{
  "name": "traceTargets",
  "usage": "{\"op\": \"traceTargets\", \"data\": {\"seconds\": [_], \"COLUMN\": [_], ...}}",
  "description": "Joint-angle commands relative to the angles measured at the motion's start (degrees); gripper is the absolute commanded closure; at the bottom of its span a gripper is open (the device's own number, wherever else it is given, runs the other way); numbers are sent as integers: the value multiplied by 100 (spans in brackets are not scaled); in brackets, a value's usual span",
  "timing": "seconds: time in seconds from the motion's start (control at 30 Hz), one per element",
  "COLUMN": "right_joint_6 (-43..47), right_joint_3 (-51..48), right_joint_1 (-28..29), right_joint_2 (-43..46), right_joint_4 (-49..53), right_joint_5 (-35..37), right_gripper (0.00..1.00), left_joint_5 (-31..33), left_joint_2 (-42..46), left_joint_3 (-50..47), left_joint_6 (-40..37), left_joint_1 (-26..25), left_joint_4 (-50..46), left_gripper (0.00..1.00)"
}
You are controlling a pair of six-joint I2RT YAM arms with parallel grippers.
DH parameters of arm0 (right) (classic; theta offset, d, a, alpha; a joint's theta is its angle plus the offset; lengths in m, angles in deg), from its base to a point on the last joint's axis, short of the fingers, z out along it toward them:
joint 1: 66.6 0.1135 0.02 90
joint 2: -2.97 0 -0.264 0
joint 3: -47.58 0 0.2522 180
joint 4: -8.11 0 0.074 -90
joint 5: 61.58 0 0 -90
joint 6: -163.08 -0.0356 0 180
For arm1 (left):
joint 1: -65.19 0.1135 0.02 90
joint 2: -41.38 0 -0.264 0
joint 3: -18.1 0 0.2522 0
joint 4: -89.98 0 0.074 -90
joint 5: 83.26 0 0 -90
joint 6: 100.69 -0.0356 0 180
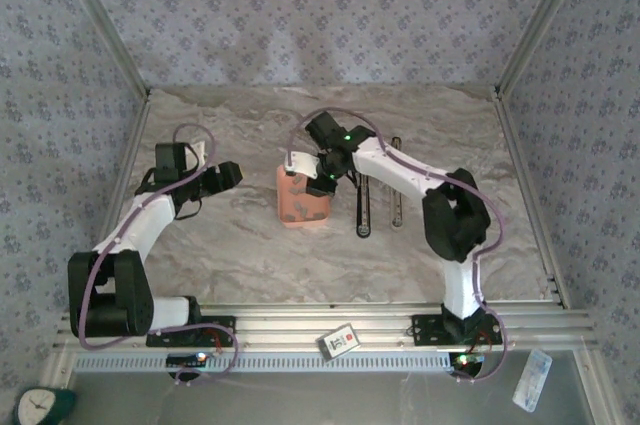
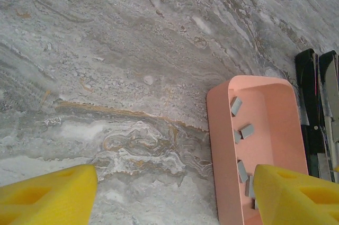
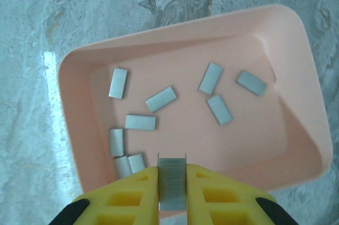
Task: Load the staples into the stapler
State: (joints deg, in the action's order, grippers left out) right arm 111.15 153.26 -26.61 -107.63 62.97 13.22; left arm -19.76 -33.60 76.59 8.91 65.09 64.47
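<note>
Right jaws pinch one staple strip; nine loose (salmon tray).

Grey staples in pink tray (stapler beside)

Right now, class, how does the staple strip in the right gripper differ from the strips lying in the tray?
The held strip is pinched between the right gripper's yellow fingers, over the tray; the loose strips lie flat on the tray's floor, untouched. The held strip is single; the loose ones are several, scattered at different angles. All are short grey metal pieces.
</note>
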Motion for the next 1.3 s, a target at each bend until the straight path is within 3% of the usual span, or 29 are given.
{"op": "traceTargets", "data": {"seconds": [0.0, 0.3, 0.73, 0.93, 1.27], "right_joint_6": [-1225, -3187, -5917, -6569, -7521], "right_joint_3": [-648, -2599, -4648, -4941, -5250], "right_joint_1": [-158, -347, -157, 89, 411], "right_joint_2": [681, 2455, 4639, 4893, 4444], "right_joint_4": [-629, -1217, -694, -227, 174], "right_joint_5": [73, 885, 1972, 2122, 2153], "right_gripper": [82, 85, 88, 88, 87], "left_joint_5": [-349, -532, -646, -646, -560], "left_joint_2": [133, 226, 159, 231, 376], "left_joint_3": [12, 18, -35, -73, -96], "left_joint_6": [-13, 19, 88, 93, 27], "left_joint_1": [8, -328, -580, -611, -649], "left_joint_4": [147, 217, 458, 498, 463], "left_gripper": [23, 23, 23, 23, 23]}}
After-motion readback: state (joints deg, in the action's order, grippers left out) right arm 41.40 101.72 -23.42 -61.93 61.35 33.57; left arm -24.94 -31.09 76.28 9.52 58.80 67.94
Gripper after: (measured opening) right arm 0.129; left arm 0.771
